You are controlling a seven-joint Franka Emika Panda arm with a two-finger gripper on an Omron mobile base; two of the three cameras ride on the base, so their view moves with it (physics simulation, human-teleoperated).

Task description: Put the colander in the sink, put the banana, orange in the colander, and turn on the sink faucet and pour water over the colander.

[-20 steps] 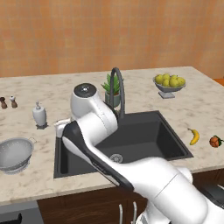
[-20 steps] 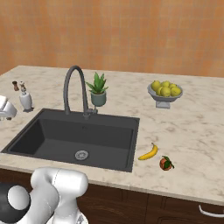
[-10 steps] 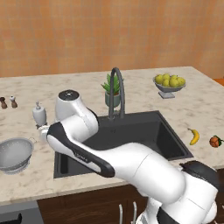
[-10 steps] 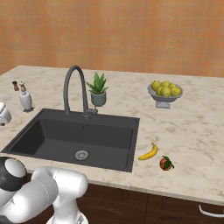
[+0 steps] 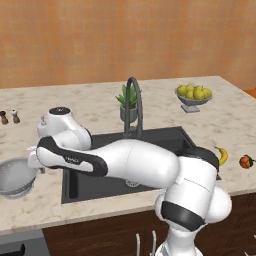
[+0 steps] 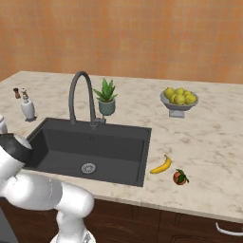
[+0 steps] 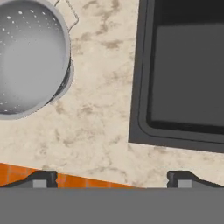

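Nothing done yet. Colander [image 5: 16, 176] sits on worktop near left edge, well apart from sink [image 6: 90, 151], empty. Gripper [image 7: 111, 177] hangs above bare worktop between colander and sink rim, jaws wide apart, holding nothing. Banana [image 6: 162, 165] and orange [image 6: 179, 177] lie side by side on worktop just right of sink, untouched. Sink faucet [image 6: 81, 98] at back rim, no water seen. All steps left.

Around: potted plant [image 6: 106, 97], fruit bowl [image 6: 178, 99], soap dispenser [image 6: 28, 108]. Path to colander looks clear.
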